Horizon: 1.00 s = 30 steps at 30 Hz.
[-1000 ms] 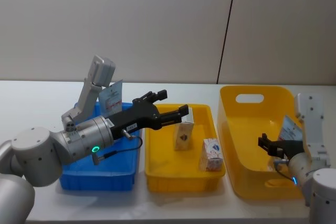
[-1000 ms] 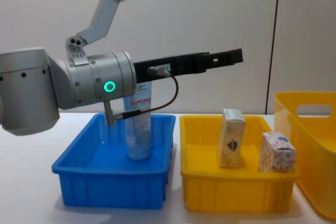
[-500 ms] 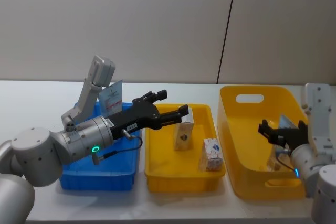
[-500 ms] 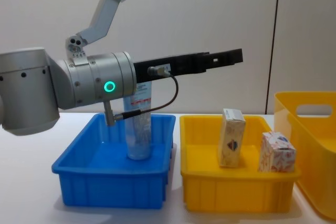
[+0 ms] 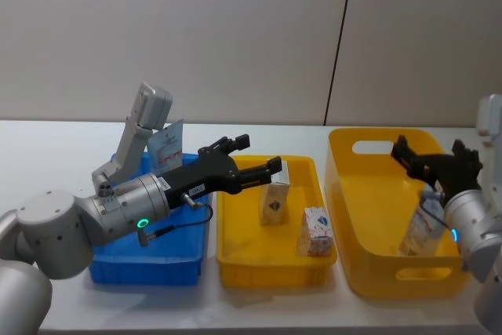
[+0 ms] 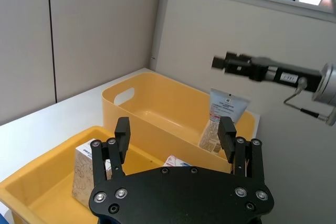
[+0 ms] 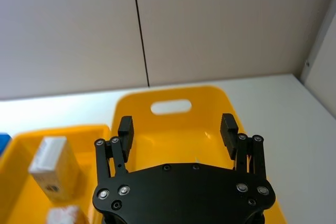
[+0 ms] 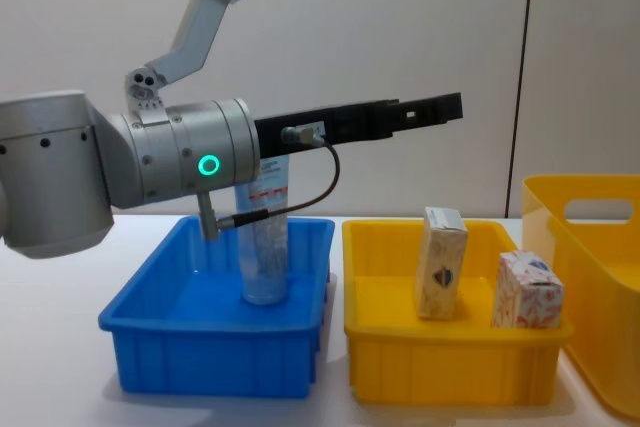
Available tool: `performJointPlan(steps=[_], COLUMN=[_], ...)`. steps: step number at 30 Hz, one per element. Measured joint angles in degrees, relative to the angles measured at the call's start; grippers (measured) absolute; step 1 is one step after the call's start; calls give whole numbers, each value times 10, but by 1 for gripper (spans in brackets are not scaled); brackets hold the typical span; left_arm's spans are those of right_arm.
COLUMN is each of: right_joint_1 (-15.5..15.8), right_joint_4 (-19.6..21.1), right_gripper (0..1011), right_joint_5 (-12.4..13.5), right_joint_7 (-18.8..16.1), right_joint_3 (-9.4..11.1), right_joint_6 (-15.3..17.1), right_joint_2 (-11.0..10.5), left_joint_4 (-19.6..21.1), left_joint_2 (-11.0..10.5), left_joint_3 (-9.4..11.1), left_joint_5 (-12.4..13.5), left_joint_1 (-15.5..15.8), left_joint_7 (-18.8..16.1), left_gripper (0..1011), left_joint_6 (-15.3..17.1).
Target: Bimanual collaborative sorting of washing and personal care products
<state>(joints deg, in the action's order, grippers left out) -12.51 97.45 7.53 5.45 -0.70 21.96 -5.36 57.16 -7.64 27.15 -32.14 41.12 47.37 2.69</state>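
Above the shallow yellow tray [image 5: 271, 271]: left gripper [image 5: 255, 154] hovers, jaws spread wide, gripping nothing.
Above the deep yellow bin [image 5: 369, 217]: right gripper [image 5: 430, 153] hangs over its right part, jaws released, empty.
Blue bin [image 8: 210, 367]: 1 pale-blue tube [image 8: 265, 247] stands upright near the back wall, crimped end up.
Deep yellow bin: second tube [image 5: 423, 229] leans at the right wall, below the right gripper.
Shallow yellow tray: 2 cream boxes, the taller box [image 5: 274, 200] upright at the back, the shorter box [image 5: 316, 231] just beside it, nearer the front.

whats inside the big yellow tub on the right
One tube leans upright against the tub's right wall. The front wall hides the tube's base and the near floor.
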Motion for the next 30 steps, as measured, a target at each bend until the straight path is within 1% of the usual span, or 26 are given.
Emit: performJointPlan(steps=[1,3,8,11,16,18,19,22,26,27,28,29,30], right_joint_1=[0,2,4,4,6,8,9,17,33,37,43,43,50], right_joint_4=[0,12,29,41,41,41,41,40,40,40,40,40,40], right_gripper=[1003,1004,1003,1003,1003,1003,1003,1003,1003,1004,1004,1003,1004], right_joint_5=[0,6,15,21,22,23,24,27,37,39,42,42,46], right_joint_7=[0,-6,-16,-23,-23,-25,-25,-29,-39,-40,-44,-44,-48], right_joint_3=[0,4,10,14,13,11,10,2,-17,-20,-28,-28,-35], right_joint_6=[0,-17,-40,-53,-54,-57,-59,-67,-86,-90,-97,-97,-106], right_joint_2=[0,4,9,13,12,9,8,-1,-21,-25,-33,-33,-42], left_joint_4=[0,0,6,18,42,55,55,78,100,108,113,117,126], left_joint_2=[0,0,-2,-7,-16,-21,-21,-31,-39,-42,-44,-46,-49], left_joint_3=[0,0,0,0,-1,-1,-1,-2,-3,-3,-3,-3,-4], left_joint_5=[0,0,2,10,23,31,31,44,57,62,64,67,71], left_joint_1=[0,0,-5,-14,-32,-42,-42,-59,-76,-82,-86,-90,-96], left_joint_7=[0,0,-7,-23,-53,-71,-71,-100,-128,-140,-146,-152,-162], left_gripper=[1001,1001,1001,1001,1002,1002,1001,1001,1001,1001,1001,1001,1001], left_joint_6=[0,0,0,0,-1,-2,-2,-3,-5,-5,-5,-6,-6])
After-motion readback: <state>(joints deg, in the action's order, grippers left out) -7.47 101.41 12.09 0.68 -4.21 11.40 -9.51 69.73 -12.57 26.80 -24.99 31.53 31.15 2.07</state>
